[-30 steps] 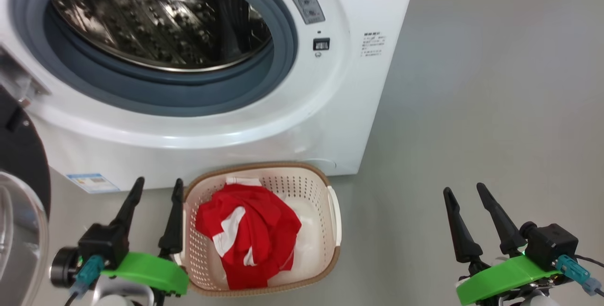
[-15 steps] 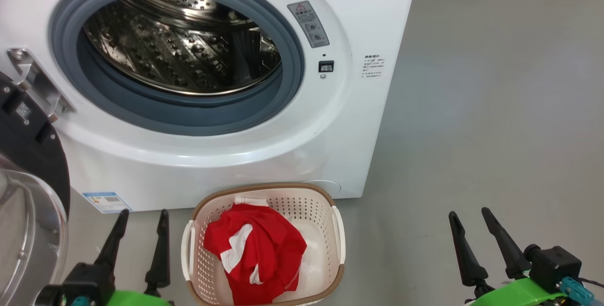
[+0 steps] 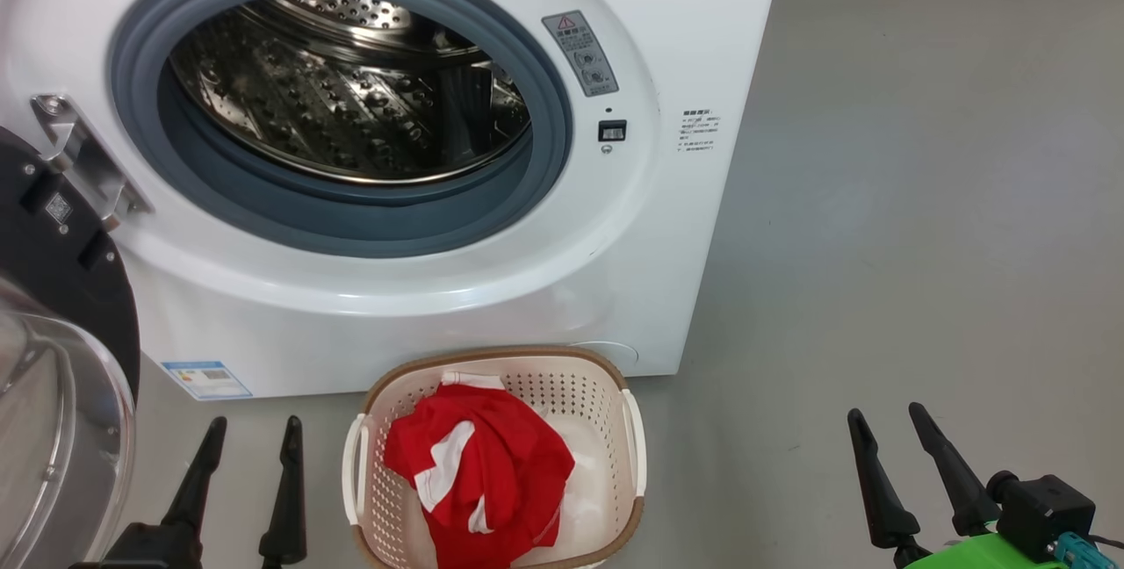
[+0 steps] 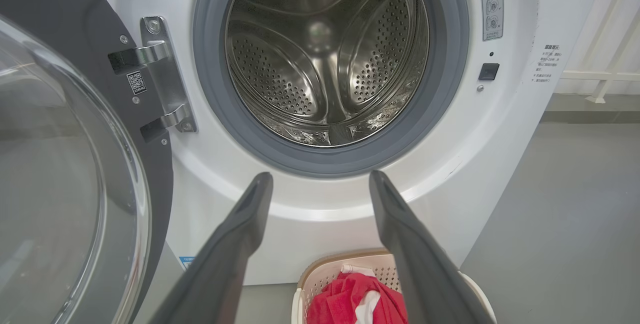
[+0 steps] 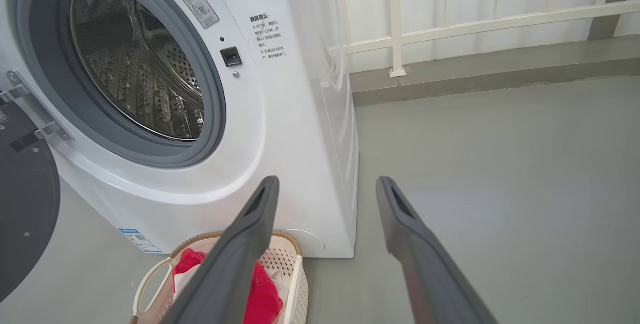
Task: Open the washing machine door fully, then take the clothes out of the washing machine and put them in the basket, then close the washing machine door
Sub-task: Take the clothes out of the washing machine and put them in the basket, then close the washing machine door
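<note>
The white washing machine [image 3: 694, 25] [image 4: 505, 129] [image 5: 300, 89] stands with its steel drum [image 3: 351, 95] bare inside. Its door [image 3: 61, 358] [image 4: 65, 179] [image 5: 22, 199] hangs swung wide open on the left, black rim and glass bulge facing me. The red clothes [image 3: 479, 472] [image 4: 350, 301] [image 5: 262, 291] lie in the cream basket [image 3: 571, 385] [image 4: 325, 269] [image 5: 295, 264] on the floor before the machine. My left gripper [image 3: 250, 433] [image 4: 320, 179] is open, left of the basket. My right gripper [image 3: 887, 424] [image 5: 327, 184] is open over bare floor to the right.
Grey floor [image 3: 922, 200] stretches to the right of the machine. A white railing [image 5: 450, 29] and a low kerb run behind it. A blue label [image 3: 206, 378] sits on the machine's lower front.
The head camera has tilted up, so machine and basket sit lower in the picture. Both grippers show lower at the bottom edge, still open. Clothes unchanged in the basket.
</note>
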